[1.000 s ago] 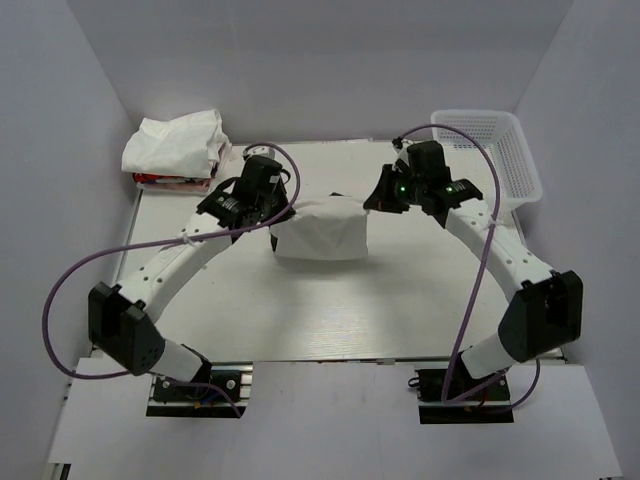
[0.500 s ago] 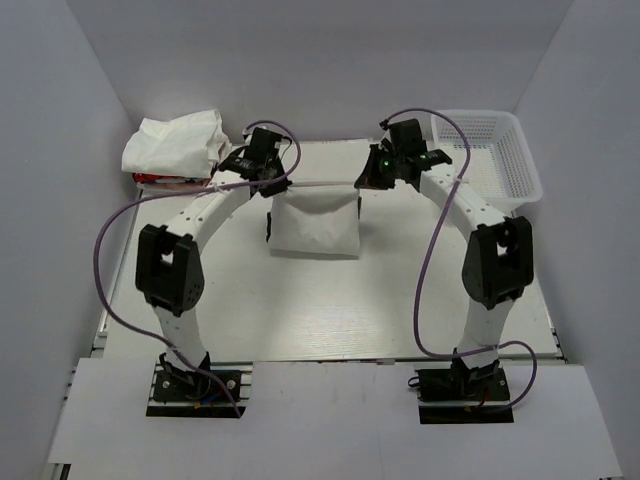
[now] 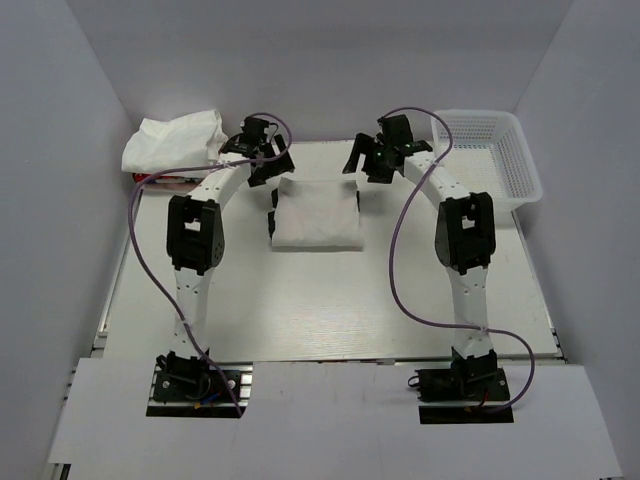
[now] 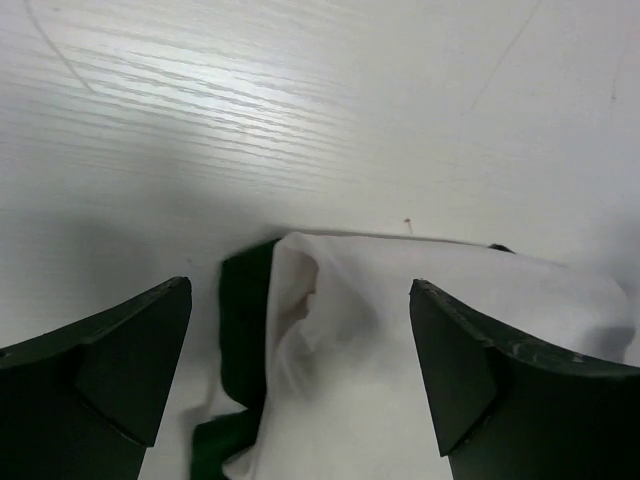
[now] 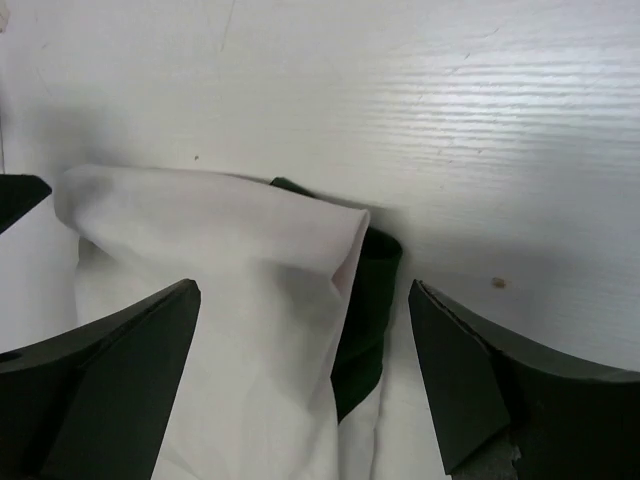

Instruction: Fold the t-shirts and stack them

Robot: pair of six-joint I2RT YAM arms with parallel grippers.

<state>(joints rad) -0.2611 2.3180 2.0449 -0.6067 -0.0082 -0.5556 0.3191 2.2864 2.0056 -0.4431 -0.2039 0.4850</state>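
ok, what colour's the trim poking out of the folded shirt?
Dark green trim; clearest in right wrist view.

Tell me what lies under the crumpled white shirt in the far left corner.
A strip of red cloth peeks out beneath the white shirt along its near edge. The rest is covered, so how many pieces lie there cannot be told.

The right gripper's black wedge-shaped fingers stand wide apart above a folded off-white cloth t-shirt lying on the white wood-grain tabletop, a dark green fabric fold showing at its right corner
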